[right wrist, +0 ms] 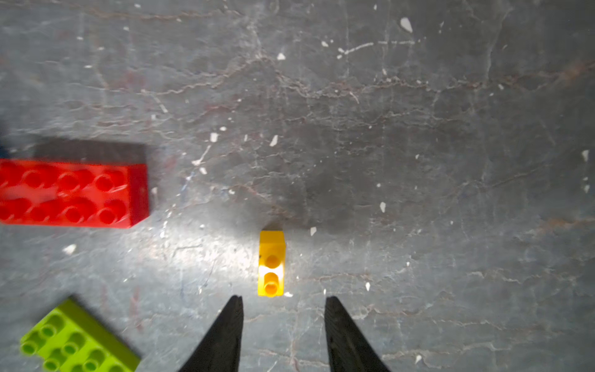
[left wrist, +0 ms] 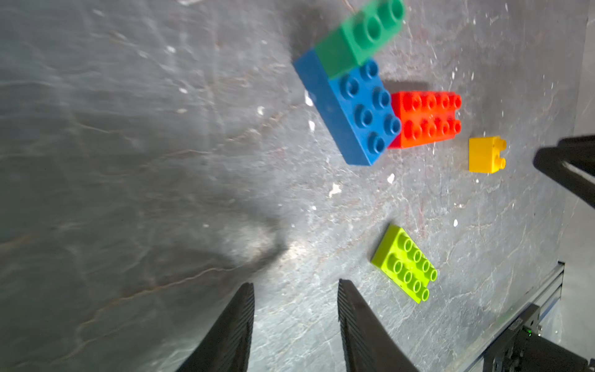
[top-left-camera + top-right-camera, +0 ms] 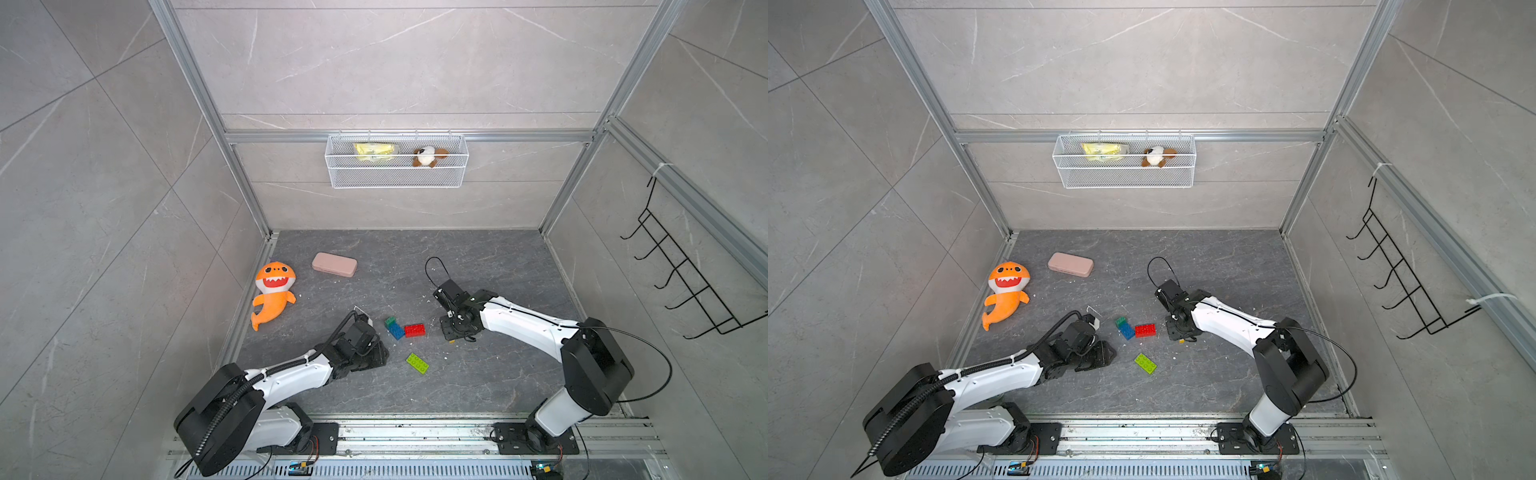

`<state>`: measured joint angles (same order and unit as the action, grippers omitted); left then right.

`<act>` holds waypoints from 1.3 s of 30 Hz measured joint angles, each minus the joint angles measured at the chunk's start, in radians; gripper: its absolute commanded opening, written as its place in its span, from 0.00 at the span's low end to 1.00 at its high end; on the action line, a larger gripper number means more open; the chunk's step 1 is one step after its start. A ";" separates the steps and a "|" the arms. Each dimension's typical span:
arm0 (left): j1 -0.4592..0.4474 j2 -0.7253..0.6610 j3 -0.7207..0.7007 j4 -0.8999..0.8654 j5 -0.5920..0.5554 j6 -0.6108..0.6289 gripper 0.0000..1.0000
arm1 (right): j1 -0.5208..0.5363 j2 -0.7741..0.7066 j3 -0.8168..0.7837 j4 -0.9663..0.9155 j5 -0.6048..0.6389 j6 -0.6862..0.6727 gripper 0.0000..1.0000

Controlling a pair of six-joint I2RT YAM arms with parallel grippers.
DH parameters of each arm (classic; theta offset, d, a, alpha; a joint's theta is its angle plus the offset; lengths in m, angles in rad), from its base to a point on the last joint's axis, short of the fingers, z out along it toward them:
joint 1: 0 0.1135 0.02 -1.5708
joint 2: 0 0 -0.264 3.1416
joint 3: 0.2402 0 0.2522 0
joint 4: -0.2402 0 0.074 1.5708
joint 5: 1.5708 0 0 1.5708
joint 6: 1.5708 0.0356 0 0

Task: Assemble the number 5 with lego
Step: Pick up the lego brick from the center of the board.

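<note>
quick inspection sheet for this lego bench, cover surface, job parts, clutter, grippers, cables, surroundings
surface: dark stone-look tabletop, white flecks scattered.
job's things: dark green brick stacked on one end of the blue brick; red brick close against the blue one; lime green brick and yellow brick lie loose.
clutter: orange shark plush, pink case.
grippers: left gripper open, empty; right gripper open, empty, yellow brick just ahead of its tips.
cables: black cable loop at the right wrist; nothing seen snagged.
surroundings: wire basket on the back wall, black hook rack on the side wall.
</note>
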<state>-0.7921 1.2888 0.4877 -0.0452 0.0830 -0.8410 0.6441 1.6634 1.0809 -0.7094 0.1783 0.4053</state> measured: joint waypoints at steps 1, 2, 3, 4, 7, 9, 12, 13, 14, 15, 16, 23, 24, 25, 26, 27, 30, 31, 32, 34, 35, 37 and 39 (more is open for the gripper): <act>-0.014 0.015 0.010 0.002 0.000 0.002 0.48 | -0.008 0.016 0.000 0.003 -0.006 0.002 0.43; -0.026 0.029 0.020 0.005 0.000 0.004 0.49 | -0.014 0.032 0.000 0.008 -0.011 0.003 0.43; -0.036 0.042 0.028 0.005 -0.001 0.005 0.50 | -0.019 0.045 0.000 0.011 -0.014 0.002 0.42; -0.047 0.056 0.038 0.007 -0.001 0.006 0.50 | -0.024 0.059 0.000 0.016 -0.019 0.002 0.42; -0.070 0.096 0.071 0.010 -0.002 0.009 0.51 | -0.033 0.072 0.001 0.034 -0.037 0.003 0.39; -0.081 0.119 0.090 0.016 -0.003 0.012 0.51 | -0.038 0.076 0.003 0.041 -0.048 0.003 0.36; -0.090 0.144 0.114 0.023 -0.003 0.015 0.51 | -0.044 0.089 0.005 0.058 -0.061 0.003 0.31; -0.092 0.152 0.121 0.023 -0.003 0.015 0.52 | -0.045 0.095 0.005 0.060 -0.064 0.003 0.30; -0.093 0.159 0.128 0.024 -0.003 0.015 0.51 | -0.047 0.100 0.005 0.061 -0.069 0.003 0.28; -0.094 0.164 0.134 0.023 -0.003 0.015 0.51 | -0.047 0.103 0.005 0.063 -0.073 0.003 0.28; -0.094 0.169 0.139 0.025 -0.003 0.015 0.51 | -0.047 0.105 0.006 0.063 -0.074 0.002 0.28; -0.097 0.185 0.151 0.026 -0.003 0.015 0.52 | -0.047 0.115 0.008 0.067 -0.090 -0.001 0.40; -0.097 0.186 0.151 0.026 -0.003 0.015 0.52 | -0.047 0.115 0.008 0.067 -0.090 -0.001 0.40; -0.097 0.186 0.151 0.026 -0.003 0.015 0.52 | -0.047 0.115 0.008 0.067 -0.090 -0.001 0.40; -0.097 0.187 0.151 0.026 -0.003 0.015 0.52 | -0.047 0.115 0.008 0.067 -0.090 -0.001 0.40; -0.097 0.187 0.152 0.027 -0.003 0.015 0.52 | -0.047 0.115 0.008 0.067 -0.090 -0.001 0.40; -0.097 0.188 0.153 0.027 -0.003 0.015 0.52 | -0.047 0.115 0.009 0.065 -0.088 -0.001 0.40; -0.097 0.188 0.153 0.027 -0.003 0.015 0.52 | -0.047 0.115 0.010 0.063 -0.088 -0.001 0.41; -0.097 0.188 0.153 0.026 -0.003 0.015 0.52 | -0.047 0.115 0.010 0.062 -0.085 -0.001 0.41; -0.097 0.188 0.154 0.026 -0.003 0.015 0.52 | -0.047 0.115 0.010 0.060 -0.080 -0.001 0.43; -0.097 0.188 0.154 0.026 -0.004 0.016 0.52 | -0.047 0.115 0.009 0.058 -0.075 -0.001 0.43; -0.097 0.188 0.154 0.025 -0.005 0.015 0.52 | -0.045 0.114 0.009 0.056 -0.065 -0.001 0.43; -0.097 0.187 0.154 0.024 -0.006 0.015 0.52 | -0.042 0.113 0.009 0.053 -0.056 -0.001 0.43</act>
<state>-0.8886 1.4761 0.6415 -0.0216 0.0772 -0.8257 0.6022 1.7763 1.0901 -0.6567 0.1226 0.4042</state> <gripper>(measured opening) 0.520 0.434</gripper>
